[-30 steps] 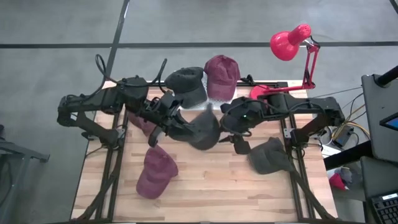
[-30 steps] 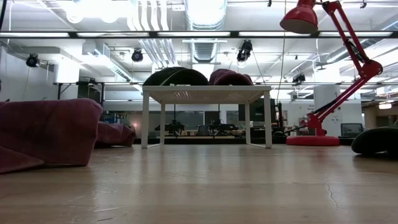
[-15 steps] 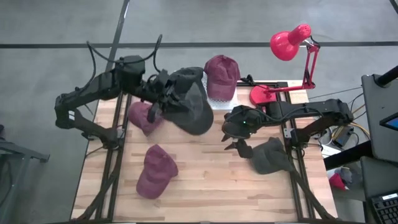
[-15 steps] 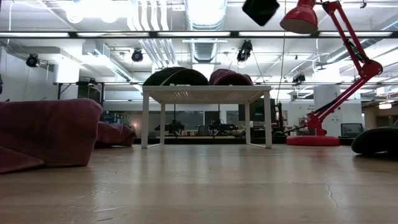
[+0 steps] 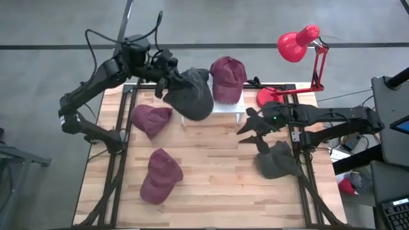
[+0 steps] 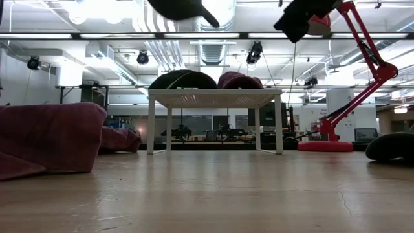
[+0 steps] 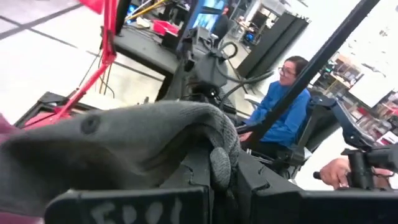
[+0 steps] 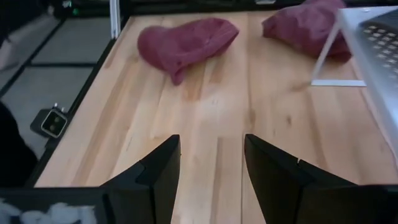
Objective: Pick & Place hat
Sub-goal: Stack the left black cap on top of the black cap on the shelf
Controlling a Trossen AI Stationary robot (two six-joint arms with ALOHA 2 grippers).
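Observation:
My left gripper [image 5: 167,78] is shut on a dark grey hat [image 5: 192,101], held high over the left end of the white rack [image 5: 233,107] at the table's far edge; the low view shows this hat [image 6: 184,8] well above the rack [image 6: 213,97]. On the rack sit another dark hat [image 6: 183,79] and a maroon hat [image 5: 228,75]. My right gripper [image 5: 251,126] hangs open over the table's right part, beyond a grey hat [image 5: 278,160] lying on the wood, and touches nothing. My left gripper pinches a bunched fold of the hat's grey cloth [image 7: 221,163] between its two fingers; the part of the hat cannot be told. The fingers reach nearly level from the table's left. The hat is lifted clear and spreads away from the fingers over the rack.
Two maroon hats [image 5: 152,119] [image 5: 160,176] lie on the table's left half. A red desk lamp [image 5: 297,45] stands at the far right corner. A person in blue [image 7: 283,118] sits beyond the table. Bare wood [image 5: 217,166] lies in the middle.
My left gripper has swung from the table's middle toward the far left, carrying the dark grey hat clear of the table to above the rack. My right gripper has drawn back toward the table's right edge and sunk lower.

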